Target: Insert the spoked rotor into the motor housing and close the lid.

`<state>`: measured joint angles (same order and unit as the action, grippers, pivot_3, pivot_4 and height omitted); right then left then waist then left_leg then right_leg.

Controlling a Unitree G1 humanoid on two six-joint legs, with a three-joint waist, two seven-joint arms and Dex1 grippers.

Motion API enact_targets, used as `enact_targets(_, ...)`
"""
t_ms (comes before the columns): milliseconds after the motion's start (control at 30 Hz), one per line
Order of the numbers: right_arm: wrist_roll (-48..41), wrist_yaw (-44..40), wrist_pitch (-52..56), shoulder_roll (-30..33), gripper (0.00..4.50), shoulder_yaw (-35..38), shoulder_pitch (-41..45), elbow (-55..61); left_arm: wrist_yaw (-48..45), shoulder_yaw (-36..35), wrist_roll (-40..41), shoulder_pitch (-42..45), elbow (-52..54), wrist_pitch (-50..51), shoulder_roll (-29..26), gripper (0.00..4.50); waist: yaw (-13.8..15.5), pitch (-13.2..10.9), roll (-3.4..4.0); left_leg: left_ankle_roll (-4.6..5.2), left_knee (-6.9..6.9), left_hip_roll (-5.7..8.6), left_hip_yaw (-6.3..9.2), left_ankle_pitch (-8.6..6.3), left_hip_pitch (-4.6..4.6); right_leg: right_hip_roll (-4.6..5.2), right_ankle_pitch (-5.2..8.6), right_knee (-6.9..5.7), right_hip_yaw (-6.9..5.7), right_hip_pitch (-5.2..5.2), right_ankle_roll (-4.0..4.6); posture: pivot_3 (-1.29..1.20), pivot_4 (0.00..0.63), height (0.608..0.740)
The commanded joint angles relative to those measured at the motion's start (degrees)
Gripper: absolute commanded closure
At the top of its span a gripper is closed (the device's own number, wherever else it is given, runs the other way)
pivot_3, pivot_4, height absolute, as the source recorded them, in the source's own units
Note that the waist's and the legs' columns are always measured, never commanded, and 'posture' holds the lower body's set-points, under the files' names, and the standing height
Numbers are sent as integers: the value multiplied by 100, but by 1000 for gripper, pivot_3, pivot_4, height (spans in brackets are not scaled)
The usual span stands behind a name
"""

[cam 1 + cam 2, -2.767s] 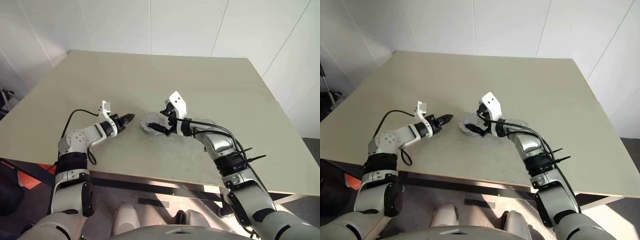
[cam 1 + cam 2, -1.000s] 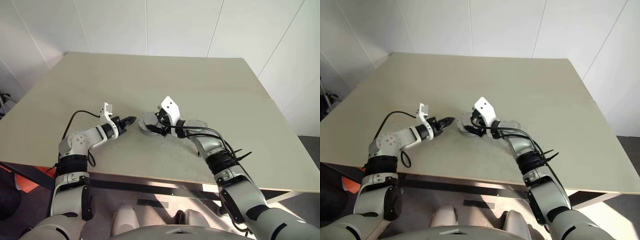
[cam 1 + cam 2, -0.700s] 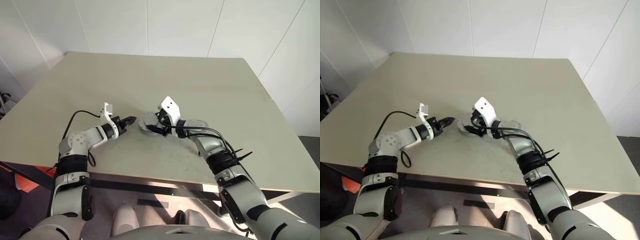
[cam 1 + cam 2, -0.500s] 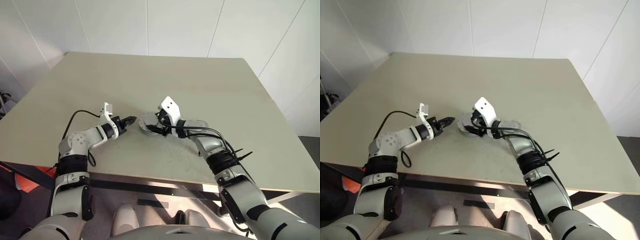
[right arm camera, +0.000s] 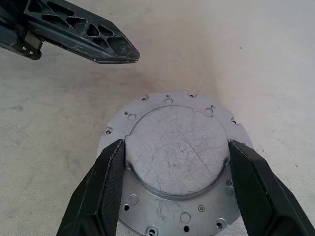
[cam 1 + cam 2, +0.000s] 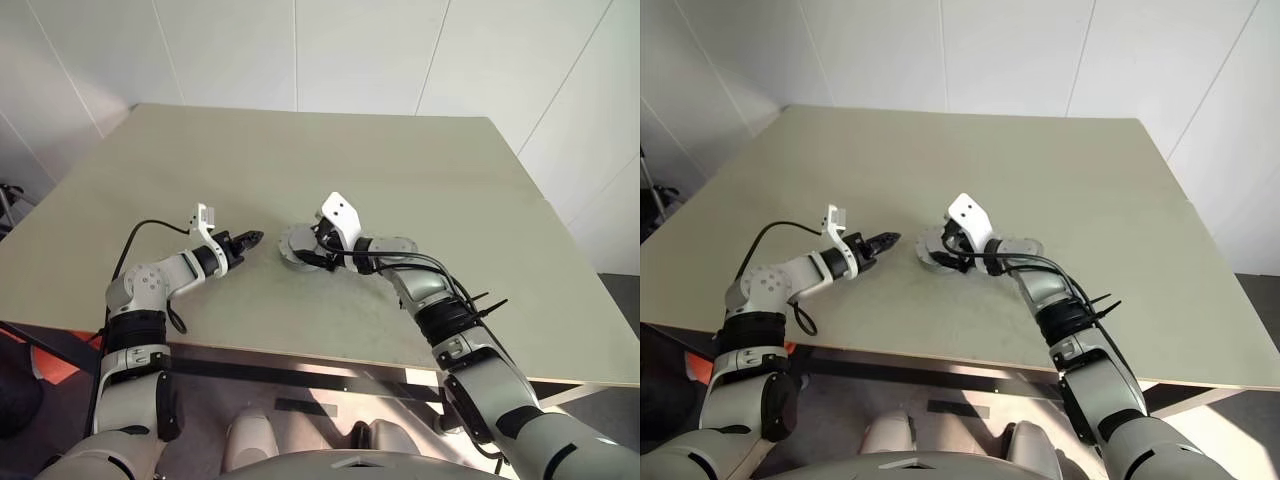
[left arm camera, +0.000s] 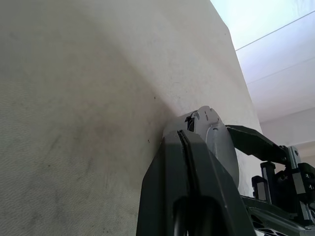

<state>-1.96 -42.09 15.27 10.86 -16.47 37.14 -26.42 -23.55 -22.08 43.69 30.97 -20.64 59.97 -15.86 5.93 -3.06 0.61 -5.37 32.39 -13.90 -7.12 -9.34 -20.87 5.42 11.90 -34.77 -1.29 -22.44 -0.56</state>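
On the left, the left end effector (image 6: 252, 238) hovers low over the worktop (image 6: 300, 150) with its two black fingers pressed together and nothing between them, its tip just beside the round metal assembly and not visibly touching it. At the centre sits the lid (image 5: 176, 148), a scratched silver-grey cap with a raised disc and a flange of small holes, lying flat on the worktop; the motor housing and the spoked rotor cannot be made out under it, so whether they are already stacked inside is unclear. The right end effector (image 5: 175, 164) straddles the raised disc with its fingers spread wide on either side, close against its edge, though a firm clamp cannot be confirmed. Further right, the other grey round shape is part (image 6: 395, 246) of the right arm itself. The risk, as I judge it, is a skewed seat: if the fingers squeeze off-centre or press on one side, the lid could tilt, jam or slide across the smooth worktop, and the nearby left tip could nudge it.
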Motion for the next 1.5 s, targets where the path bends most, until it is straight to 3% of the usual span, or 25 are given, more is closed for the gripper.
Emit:
enact_targets(33,27,-104,284,146,1356,35,-141,75,-72,16,56,7,239,-40,8,4500,1,0,0,1,0,0,0,0,0,0,0,0,0,0,0,0,0,740)
enact_targets(333,-380,-418,483,54,1356,229,-252,698,-84,71,17,0,193,-69,45,4500,-35,0,0,14,-2,-2,0,-8,-15,-3,0,4,-1,-17,0,0,0,740)
enact_targets(1500,-14,421,445,-285,1356,279,197,-206,-37,143,37,-165,323,-32,160,4500,-55,0,0,16,0,-5,0,-9,-4,-6,0,-6,2,-15,0,0,0,740)
